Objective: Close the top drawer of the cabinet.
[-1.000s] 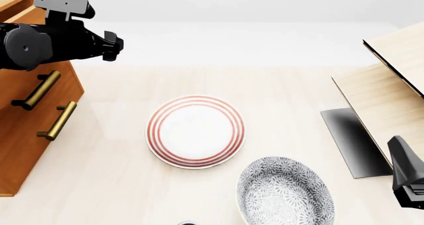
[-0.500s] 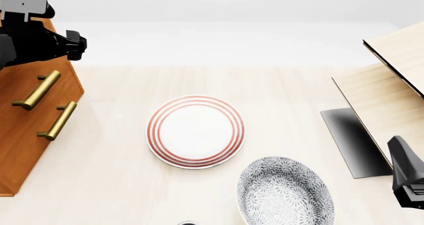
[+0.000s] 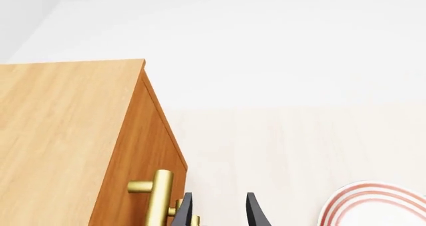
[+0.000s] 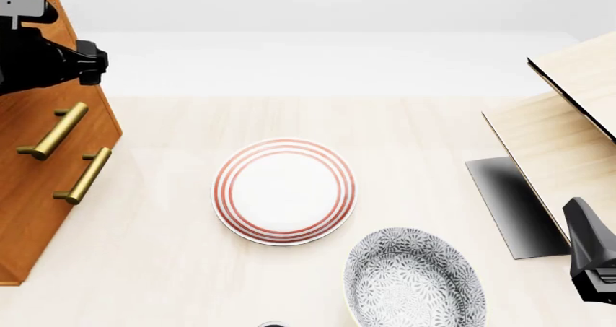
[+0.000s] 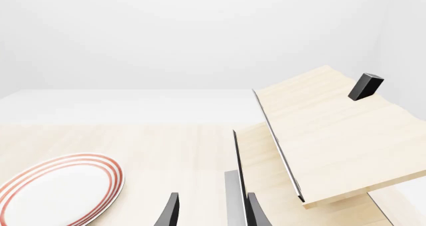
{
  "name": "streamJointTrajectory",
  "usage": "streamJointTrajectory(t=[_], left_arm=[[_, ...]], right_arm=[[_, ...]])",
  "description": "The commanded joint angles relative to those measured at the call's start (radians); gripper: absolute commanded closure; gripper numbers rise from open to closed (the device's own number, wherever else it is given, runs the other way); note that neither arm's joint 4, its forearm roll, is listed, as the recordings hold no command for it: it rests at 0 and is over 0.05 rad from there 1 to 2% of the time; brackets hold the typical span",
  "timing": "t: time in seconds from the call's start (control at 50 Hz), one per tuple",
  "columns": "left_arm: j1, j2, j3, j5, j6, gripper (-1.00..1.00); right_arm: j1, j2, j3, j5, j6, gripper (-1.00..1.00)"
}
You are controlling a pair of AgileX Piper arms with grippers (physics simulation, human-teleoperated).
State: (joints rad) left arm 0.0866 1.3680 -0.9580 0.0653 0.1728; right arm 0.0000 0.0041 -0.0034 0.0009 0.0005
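Observation:
The cabinet (image 4: 24, 226) stands at the table's left edge. Its top drawer (image 4: 29, 110) lies level with the lower drawer front, and the upper brass handle (image 4: 53, 132) sits above the lower handle (image 4: 82, 175). My left gripper (image 4: 94, 63) is in front of the cabinet's upper right edge. In the left wrist view the left gripper (image 3: 216, 208) is open and empty, beside the brass handle (image 3: 156, 196) and the cabinet's front face (image 3: 149, 151). My right gripper (image 5: 211, 211) is open and empty; its arm (image 4: 589, 258) rests at the front right.
A red-ringed white plate (image 4: 284, 190) lies mid-table, and a grey patterned bowl (image 4: 414, 280) sits in front of it. Pale wood panels (image 4: 568, 110) and a dark grey slab (image 4: 510, 204) stand at the right. The plate also shows in the right wrist view (image 5: 57, 191).
My left arm has moved left, up to the cabinet's upper front. The top of the cabinet now shows one straight front edge. The right arm has not moved.

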Motion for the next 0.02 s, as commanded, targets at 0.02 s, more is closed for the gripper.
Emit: streamJointTrajectory(t=[0.02], left_arm=[[-0.069,-0.183,0.104,-0.011,-0.080,-1.00]], right_arm=[[0.000,0.000,0.000,0.000,0.000,-1.00]])
